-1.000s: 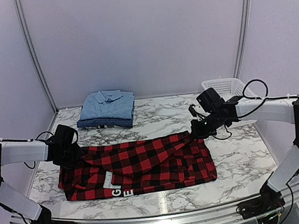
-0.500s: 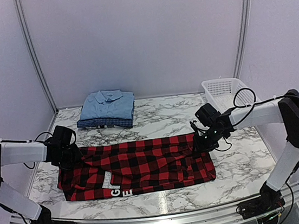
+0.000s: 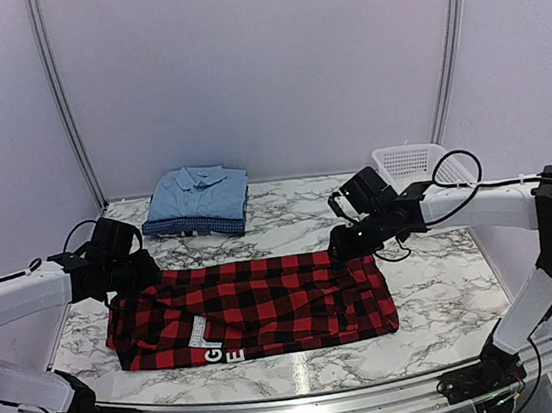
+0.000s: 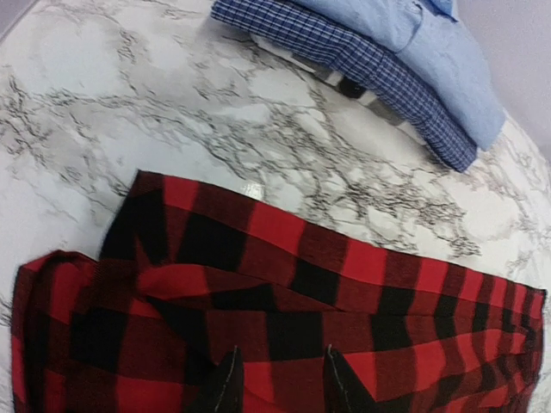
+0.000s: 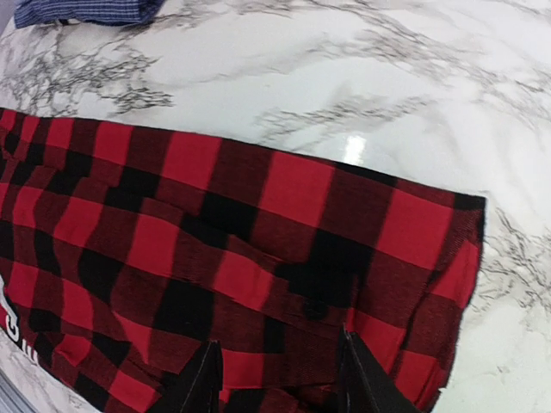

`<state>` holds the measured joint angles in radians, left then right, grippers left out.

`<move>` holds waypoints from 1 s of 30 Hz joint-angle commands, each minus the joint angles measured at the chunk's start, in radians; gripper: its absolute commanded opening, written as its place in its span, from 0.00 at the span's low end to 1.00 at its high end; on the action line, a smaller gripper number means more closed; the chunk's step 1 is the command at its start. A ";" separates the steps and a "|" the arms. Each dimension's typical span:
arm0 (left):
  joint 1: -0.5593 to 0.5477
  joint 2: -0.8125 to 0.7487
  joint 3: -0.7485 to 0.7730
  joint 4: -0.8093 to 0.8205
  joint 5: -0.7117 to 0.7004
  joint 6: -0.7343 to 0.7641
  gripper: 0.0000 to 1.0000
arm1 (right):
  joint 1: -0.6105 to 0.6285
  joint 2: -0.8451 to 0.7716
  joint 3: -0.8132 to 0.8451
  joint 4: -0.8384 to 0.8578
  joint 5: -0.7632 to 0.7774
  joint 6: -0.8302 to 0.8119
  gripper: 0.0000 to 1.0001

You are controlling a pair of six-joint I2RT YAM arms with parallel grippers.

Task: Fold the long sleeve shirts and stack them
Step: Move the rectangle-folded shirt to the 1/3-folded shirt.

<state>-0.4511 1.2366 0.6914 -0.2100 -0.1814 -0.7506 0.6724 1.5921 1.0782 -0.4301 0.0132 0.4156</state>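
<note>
"Where is the plaid shirt (image 3: pixel 253 308)?"
"Flat at 6 o'clock. I see the blue shirts (image 3: pixel 198 201) stacked at 11."
"Grippers?"
"My left gripper (image 4: pixel 280 366) and right gripper (image 5: pixel 280 353) gape above it, holding nothing."

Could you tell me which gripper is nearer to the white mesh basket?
Right. The right gripper hovers over the far right corner of the plaid shirt, near the white mesh basket; the left gripper is over its far left corner.
</note>
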 commanded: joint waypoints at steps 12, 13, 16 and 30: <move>-0.280 0.316 -0.046 0.359 0.240 -0.137 0.13 | 0.104 0.286 0.121 0.161 -0.039 0.006 0.39; -0.285 0.323 -0.065 0.367 0.244 -0.144 0.11 | 0.103 0.292 0.116 0.159 -0.029 0.004 0.39; -0.294 0.328 -0.125 0.378 0.246 -0.161 0.09 | 0.089 0.296 0.090 0.169 -0.018 0.004 0.39; -0.294 0.292 -0.116 0.289 0.193 -0.154 0.09 | 0.079 0.256 0.164 0.084 0.070 -0.106 0.40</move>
<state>-0.7399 1.5421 0.5686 0.2062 0.0357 -0.9058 0.7467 1.8690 1.1717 -0.3195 0.0547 0.3767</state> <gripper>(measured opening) 0.085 0.401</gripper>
